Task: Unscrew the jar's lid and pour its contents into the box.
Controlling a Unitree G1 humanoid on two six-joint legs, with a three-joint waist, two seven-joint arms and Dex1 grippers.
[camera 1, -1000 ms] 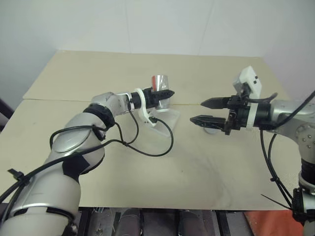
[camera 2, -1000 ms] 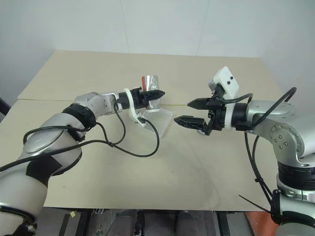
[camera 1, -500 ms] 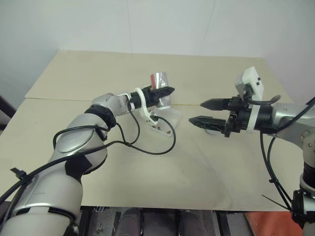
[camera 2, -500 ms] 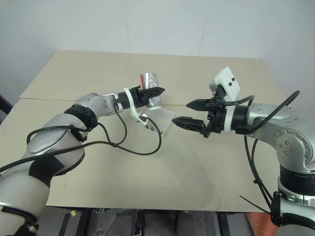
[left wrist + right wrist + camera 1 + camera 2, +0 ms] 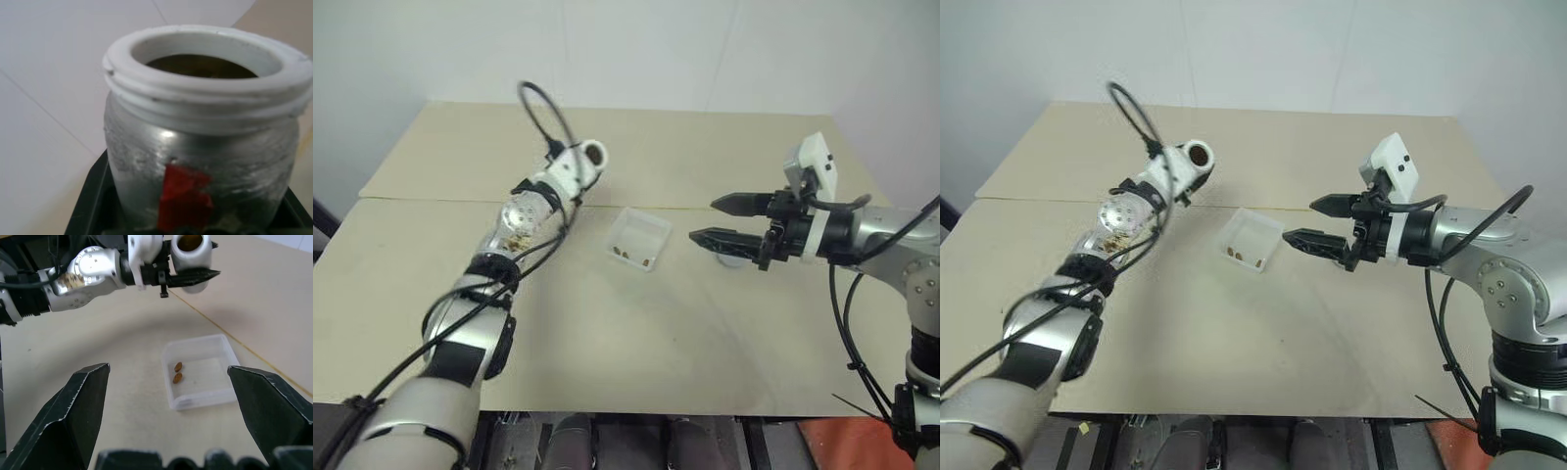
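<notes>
My left gripper [image 5: 205, 274] is shut on the jar [image 5: 590, 155], a silvery cylinder with a white threaded rim and a red mark [image 5: 183, 196]. The jar stands upright, its dark open mouth facing up, raised above the table to the left of the box. The box [image 5: 641, 238] is a clear shallow tray at mid-table with the contents, a few brown lumps [image 5: 177, 372], lying in it. My right gripper [image 5: 705, 220] hangs open to the right of the box, fingers pointing at it, nothing between them. A pale round thing that looks like the lid [image 5: 732, 259] lies under that gripper, mostly hidden.
The tan table [image 5: 636, 343] has a seam line running across it behind the box. A black cable loop [image 5: 543, 108] arches above my left wrist. A white wall stands behind the far edge.
My left arm has rolled the jar from tipped over the box to upright and swung it left, away from the box. The box now lies uncovered. The right gripper has stayed put.
</notes>
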